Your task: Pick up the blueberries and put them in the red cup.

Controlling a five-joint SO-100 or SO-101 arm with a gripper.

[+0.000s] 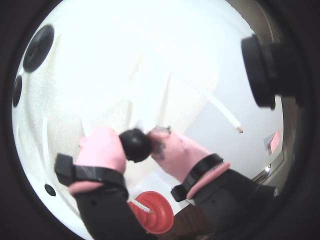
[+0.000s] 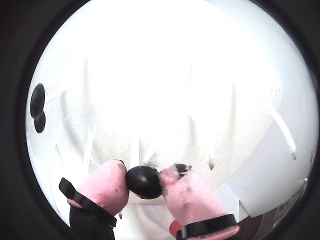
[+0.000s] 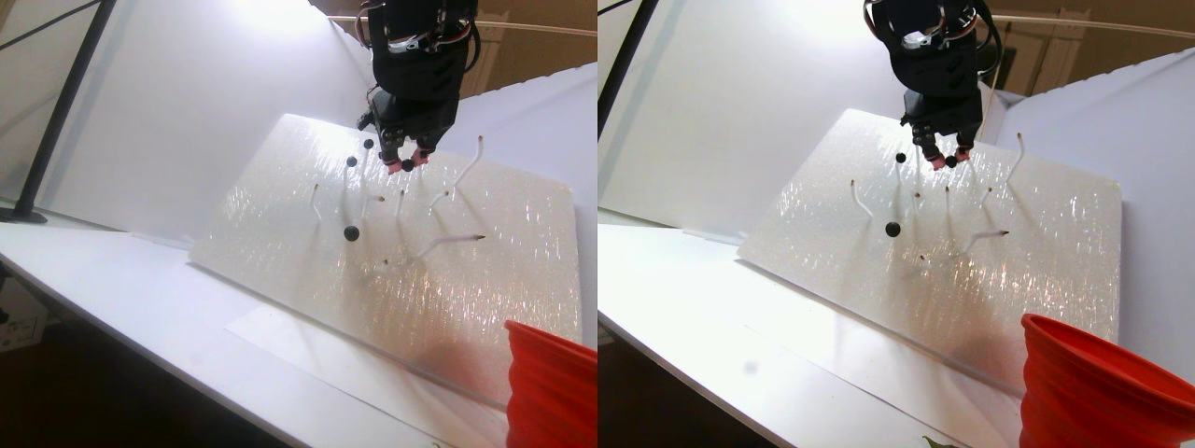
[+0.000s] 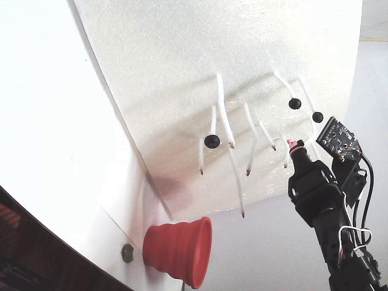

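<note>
One blueberry point(image 1: 135, 145) is being pinched between the pink fingertips point(image 1: 102, 149) of the end effector point(image 2: 145, 181), up at the white board point(image 3: 392, 224). Other blueberries point(image 4: 211, 141) are being held on thin white stems. The red cup point(image 4: 179, 248) is being kept near the board's lower edge on the worktop point(image 3: 140, 289).

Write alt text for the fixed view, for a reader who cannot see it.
A black robot arm's pink-tipped tool is closed on one black blueberry in front of a tilted white board studded with thin white stems. Three more berries remain on stems, and most stems are bare. A red cup stands upright lower left, a small green blob beside it.
</note>
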